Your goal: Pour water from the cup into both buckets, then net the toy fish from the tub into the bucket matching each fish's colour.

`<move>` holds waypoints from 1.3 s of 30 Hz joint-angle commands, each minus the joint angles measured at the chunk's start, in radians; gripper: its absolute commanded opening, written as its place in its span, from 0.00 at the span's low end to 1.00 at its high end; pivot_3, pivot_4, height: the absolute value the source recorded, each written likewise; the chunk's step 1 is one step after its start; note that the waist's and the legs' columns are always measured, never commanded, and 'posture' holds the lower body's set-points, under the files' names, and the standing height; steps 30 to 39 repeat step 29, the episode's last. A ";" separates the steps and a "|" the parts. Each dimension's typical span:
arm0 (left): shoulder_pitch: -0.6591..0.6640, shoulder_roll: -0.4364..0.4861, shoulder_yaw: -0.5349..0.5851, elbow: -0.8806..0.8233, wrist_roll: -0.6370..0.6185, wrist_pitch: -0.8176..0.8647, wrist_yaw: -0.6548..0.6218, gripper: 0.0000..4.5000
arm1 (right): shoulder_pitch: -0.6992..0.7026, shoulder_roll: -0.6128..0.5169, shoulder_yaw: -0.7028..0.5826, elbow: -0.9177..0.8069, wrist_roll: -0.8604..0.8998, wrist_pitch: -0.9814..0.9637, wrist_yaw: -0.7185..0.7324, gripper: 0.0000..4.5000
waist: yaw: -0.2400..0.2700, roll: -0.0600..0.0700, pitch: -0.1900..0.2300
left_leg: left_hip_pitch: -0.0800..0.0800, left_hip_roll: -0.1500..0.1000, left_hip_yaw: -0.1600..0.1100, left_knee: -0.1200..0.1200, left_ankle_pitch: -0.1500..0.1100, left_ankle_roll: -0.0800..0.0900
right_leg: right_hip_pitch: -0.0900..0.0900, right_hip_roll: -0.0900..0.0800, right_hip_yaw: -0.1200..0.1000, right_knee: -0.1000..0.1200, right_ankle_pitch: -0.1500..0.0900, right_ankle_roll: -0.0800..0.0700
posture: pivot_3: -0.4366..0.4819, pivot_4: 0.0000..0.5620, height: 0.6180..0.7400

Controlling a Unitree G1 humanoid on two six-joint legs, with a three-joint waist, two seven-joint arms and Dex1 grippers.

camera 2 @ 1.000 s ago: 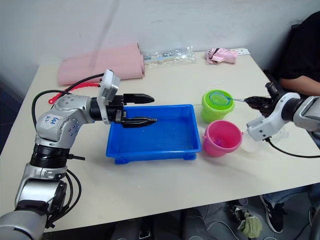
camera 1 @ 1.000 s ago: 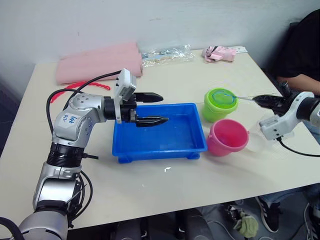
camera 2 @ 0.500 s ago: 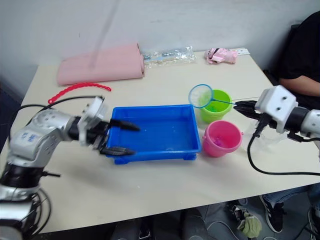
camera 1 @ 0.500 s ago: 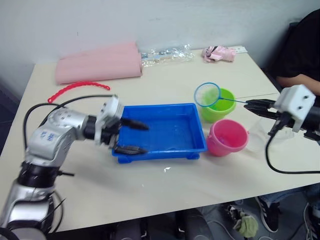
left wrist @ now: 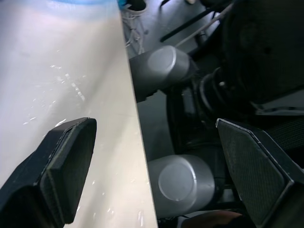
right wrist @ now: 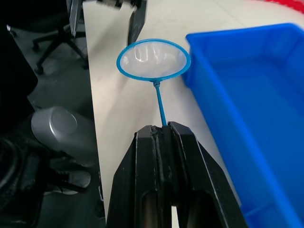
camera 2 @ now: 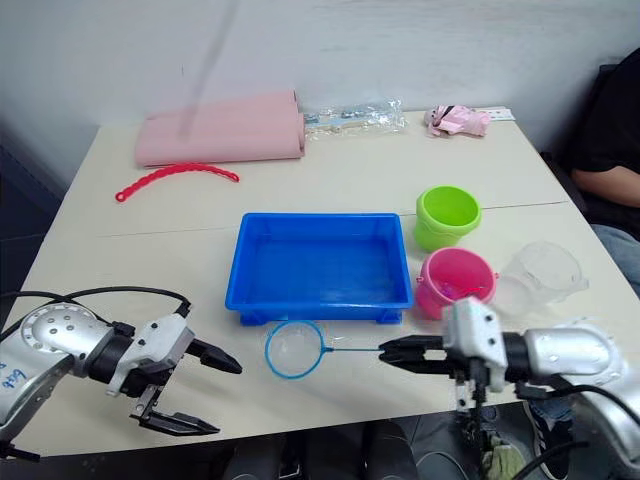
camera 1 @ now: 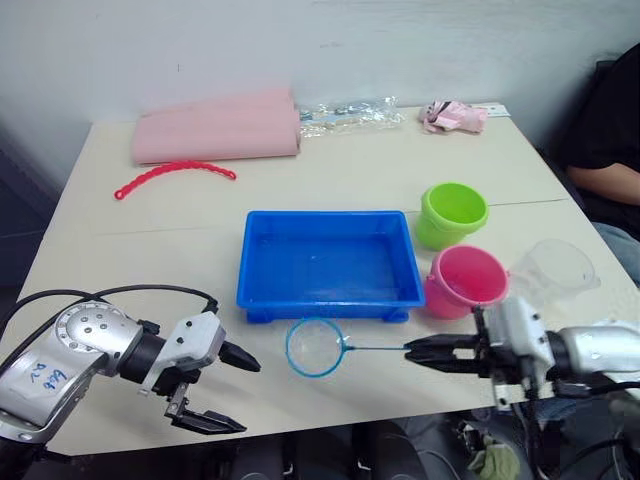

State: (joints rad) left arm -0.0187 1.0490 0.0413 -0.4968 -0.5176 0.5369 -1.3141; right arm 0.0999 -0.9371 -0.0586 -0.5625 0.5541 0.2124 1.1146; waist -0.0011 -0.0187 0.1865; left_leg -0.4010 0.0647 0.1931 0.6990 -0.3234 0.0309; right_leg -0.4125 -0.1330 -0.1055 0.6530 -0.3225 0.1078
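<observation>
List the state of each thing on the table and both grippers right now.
net: held by its handle, ring over the table before the tub
right gripper: shut on the net
left gripper: open
tub: upright
green bucket: upright
pink bucket: upright
cup: upright

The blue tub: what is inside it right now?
The blue tub shows only its bare blue floor, possibly with a film of water; no fish can be made out. The net hangs over the table outside its near rim, its handle clamped in the right hand.

Silver-grey arm shells with black joints; blue handwritten marks on left forearm; black cables looped; black two-fingered left claw (camera 1: pixel 222 390).
</observation>
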 commanded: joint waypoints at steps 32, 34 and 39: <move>-0.346 -0.027 0.070 0.324 -0.184 0.151 -0.062 1.00 | 0.601 0.123 -0.922 0.072 0.131 0.265 0.031 0.99 | 0.022 -0.002 -0.001 | 0.004 0.000 0.000 -0.002 -0.001 0.000 | 0.004 0.002 0.000 -0.001 0.000 -0.001 | 0.48 0.27 0.98; -0.346 -0.027 0.070 0.324 -0.184 0.151 -0.062 1.00 | 0.601 0.123 -0.922 0.072 0.131 0.265 0.031 0.99 | 0.022 -0.002 -0.001 | 0.004 0.000 0.000 -0.002 -0.001 0.000 | 0.004 0.002 0.000 -0.001 0.000 -0.001 | 0.48 0.27 0.98; -0.346 -0.027 0.070 0.324 -0.184 0.151 -0.062 1.00 | 0.601 0.123 -0.922 0.072 0.131 0.265 0.031 0.99 | 0.022 -0.002 -0.001 | 0.004 0.000 0.000 -0.002 -0.001 0.000 | 0.004 0.002 0.000 -0.001 0.000 -0.001 | 0.48 0.27 0.98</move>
